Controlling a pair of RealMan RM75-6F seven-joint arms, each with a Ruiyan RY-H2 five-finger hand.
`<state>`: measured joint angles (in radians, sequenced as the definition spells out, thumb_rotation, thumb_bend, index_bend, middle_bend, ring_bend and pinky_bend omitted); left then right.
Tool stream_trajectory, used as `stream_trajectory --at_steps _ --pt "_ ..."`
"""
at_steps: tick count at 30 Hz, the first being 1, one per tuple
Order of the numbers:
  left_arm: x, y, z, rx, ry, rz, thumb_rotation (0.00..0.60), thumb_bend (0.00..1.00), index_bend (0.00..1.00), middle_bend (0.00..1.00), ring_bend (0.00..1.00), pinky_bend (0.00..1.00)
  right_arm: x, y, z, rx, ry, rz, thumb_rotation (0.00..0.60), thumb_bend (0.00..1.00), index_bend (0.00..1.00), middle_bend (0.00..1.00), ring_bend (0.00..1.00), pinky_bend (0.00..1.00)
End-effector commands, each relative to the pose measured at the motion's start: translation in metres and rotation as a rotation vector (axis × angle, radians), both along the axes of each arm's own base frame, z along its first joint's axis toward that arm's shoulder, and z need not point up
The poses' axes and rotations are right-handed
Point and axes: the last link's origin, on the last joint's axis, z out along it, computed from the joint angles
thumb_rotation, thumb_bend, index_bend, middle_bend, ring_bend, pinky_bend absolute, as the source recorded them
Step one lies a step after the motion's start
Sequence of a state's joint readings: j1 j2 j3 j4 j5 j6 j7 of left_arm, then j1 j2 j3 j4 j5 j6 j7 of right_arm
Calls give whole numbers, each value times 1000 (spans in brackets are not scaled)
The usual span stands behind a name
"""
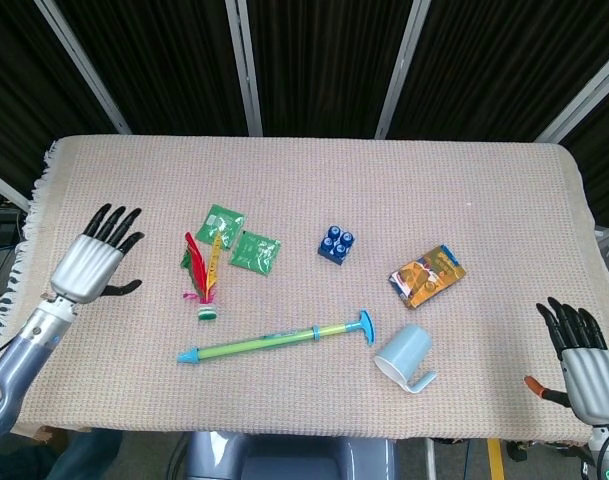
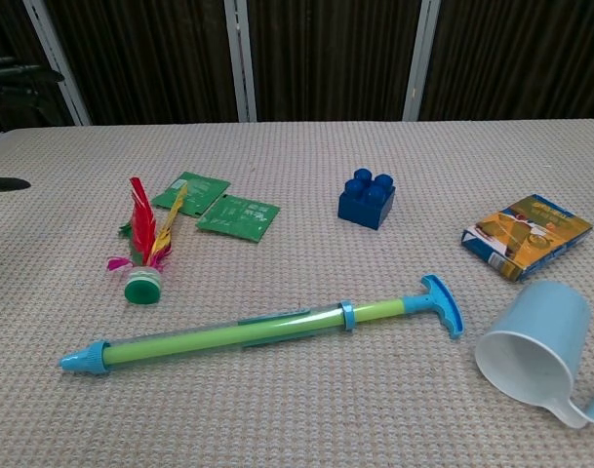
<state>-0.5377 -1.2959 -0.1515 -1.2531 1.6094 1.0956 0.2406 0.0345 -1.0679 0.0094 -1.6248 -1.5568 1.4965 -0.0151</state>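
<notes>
Head view shows the light blue cup [image 1: 404, 352] lying on its side, nothing visible inside. Left hand [image 1: 92, 262] near the feather shuttlecock [image 1: 202, 277] and right hand [image 1: 582, 360] are both spread, holding nothing.

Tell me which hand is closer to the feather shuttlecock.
Left. The left hand hovers open just to the left of the shuttlecock, apart from it. The right hand is far off at the table's near right corner, beyond the cup.
</notes>
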Motion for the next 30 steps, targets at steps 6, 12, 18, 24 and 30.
stream_trajectory --at_steps 6,12,18,24,30 --pt "15 34 -37 -66 134 -22 437 183 264 0 0 0 -5 -7 -2 -2 14 -28 600 79 0 0 0 0" --pt "19 44 -63 -111 177 -22 434 182 274 0 0 0 -5 -11 -4 -11 21 -36 600 79 0 0 0 0" --pt "19 47 -78 -134 214 -29 434 183 269 0 0 0 -7 -13 -4 -17 29 -42 600 80 0 0 0 0" --pt "20 53 -90 -150 226 -25 436 182 281 0 0 0 -7 -16 -7 -16 36 -44 600 81 0 0 0 0" --pt "19 62 -92 -141 227 -6 436 184 284 0 0 0 -7 -17 -7 -23 45 -42 600 81 0 0 0 0"
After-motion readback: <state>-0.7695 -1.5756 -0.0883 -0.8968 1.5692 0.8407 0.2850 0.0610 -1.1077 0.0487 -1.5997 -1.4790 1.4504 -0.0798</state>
